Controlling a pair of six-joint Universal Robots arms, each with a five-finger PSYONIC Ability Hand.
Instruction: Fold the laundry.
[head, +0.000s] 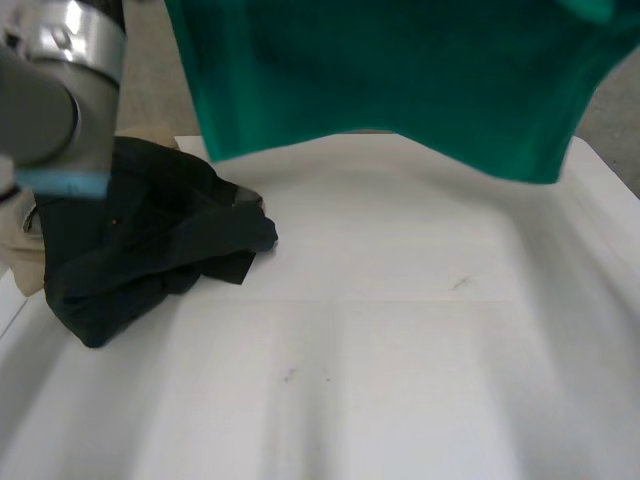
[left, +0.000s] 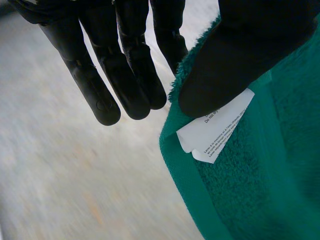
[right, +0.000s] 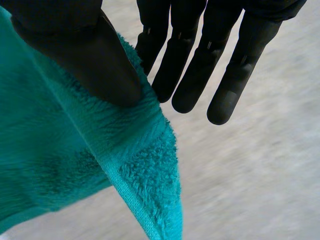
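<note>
Item: green towel (head: 400, 80), terry, one, held up off the white table (head: 400, 350) and hanging over its far part. Its long axis runs side to side between the two hands, and its lower hem dips further on the robot's right. Left hand (left: 130, 75): thumb (left: 220, 70) pressed onto a hemmed corner of the towel just above a white care label (left: 215, 130). The fingers are straight and slightly apart, and the nearest one meets the towel's edge, so the hold reads as a pinch of thumb against finger. Right hand (right: 195, 65): thumb (right: 95, 65) laid on the towel's other upper edge, fingers straight and fanned, with the cloth passing between thumb and nearest finger. This is likewise a pinch, and a corner hangs loose below it. Both hands sit at the towel's top edge, neither nearer than the other. The bare tabletop lies below the hem and toward the robot, so the judged next move is to lower and spread the towel there. Also present: a dark garment (head: 140, 240), crumpled, on the table's left side beside the left arm (head: 50, 90). It lies apart from the towel and could snag if the towel comes down too far left.
</note>
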